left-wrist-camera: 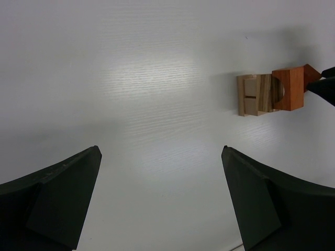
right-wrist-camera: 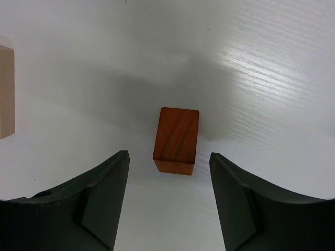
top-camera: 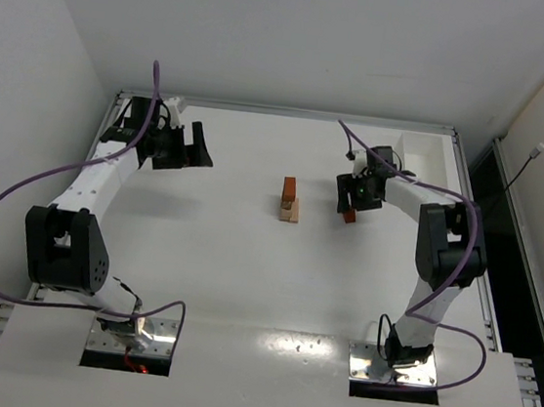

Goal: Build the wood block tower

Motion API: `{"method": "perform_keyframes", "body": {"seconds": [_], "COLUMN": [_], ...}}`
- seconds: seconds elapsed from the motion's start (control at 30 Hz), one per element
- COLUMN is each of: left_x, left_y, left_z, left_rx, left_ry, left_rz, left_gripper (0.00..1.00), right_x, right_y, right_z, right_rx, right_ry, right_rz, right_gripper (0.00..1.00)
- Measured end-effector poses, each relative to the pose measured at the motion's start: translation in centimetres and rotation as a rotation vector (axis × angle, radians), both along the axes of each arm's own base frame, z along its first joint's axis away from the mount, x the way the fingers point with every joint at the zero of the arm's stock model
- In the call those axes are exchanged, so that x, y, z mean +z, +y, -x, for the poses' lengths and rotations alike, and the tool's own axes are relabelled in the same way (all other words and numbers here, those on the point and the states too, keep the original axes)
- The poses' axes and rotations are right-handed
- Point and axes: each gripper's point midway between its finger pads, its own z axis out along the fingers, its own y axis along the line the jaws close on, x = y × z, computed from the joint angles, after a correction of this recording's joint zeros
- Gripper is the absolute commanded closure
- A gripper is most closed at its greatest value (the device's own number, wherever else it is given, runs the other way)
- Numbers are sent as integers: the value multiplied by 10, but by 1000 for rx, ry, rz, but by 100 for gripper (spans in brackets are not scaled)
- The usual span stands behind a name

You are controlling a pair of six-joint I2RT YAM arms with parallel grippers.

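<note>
The wood block tower (top-camera: 291, 202) stands mid-table, a reddish-brown cube on light tan blocks. In the left wrist view it shows at the right (left-wrist-camera: 264, 93), far ahead of the jaws. A loose reddish-brown block (right-wrist-camera: 176, 139) lies flat on the table to the tower's right (top-camera: 349, 215). My right gripper (right-wrist-camera: 168, 155) is open, with the block just ahead of its fingertips and apart from both; from above it (top-camera: 347, 202) hovers over the block. My left gripper (left-wrist-camera: 161, 149) is open and empty at the far left (top-camera: 198, 149).
A white rectangular tray (top-camera: 425, 158) sits at the back right corner, behind the right arm. A tan block of the tower shows at the left edge of the right wrist view (right-wrist-camera: 6, 91). Raised table edges run along the back and sides.
</note>
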Motion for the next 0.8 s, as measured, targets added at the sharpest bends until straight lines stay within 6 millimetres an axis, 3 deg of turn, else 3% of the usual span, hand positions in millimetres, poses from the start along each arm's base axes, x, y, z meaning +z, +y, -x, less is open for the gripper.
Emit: {"method": "perform_keyframes", "body": {"seconds": [0.23,0.33,0.37,0.47,0.8], "left_x": [-3,-4,-4,-4,-2], "left_y": [0,0,0,0,0], "left_z": [-5,-5,-5,-5,-6], "left_rx": [0,0,0,0,-3], "left_ry": [8,9,9,8,-1], "left_rz": [0,-1,0,0,-4], "left_gripper": [1,1,1,1,1], "right_x": [-2,-6,-8,-8,1], "right_y": [-1,-4,-5,-7,-8], "right_z": [4,5,6,3,8], "right_rx": [-3,-12,-17,-24,-69], "right_ry": [19,29,37,39,54], "right_rz": [6,20,27,38,31], "right_gripper": [47,62,75,99,100]}}
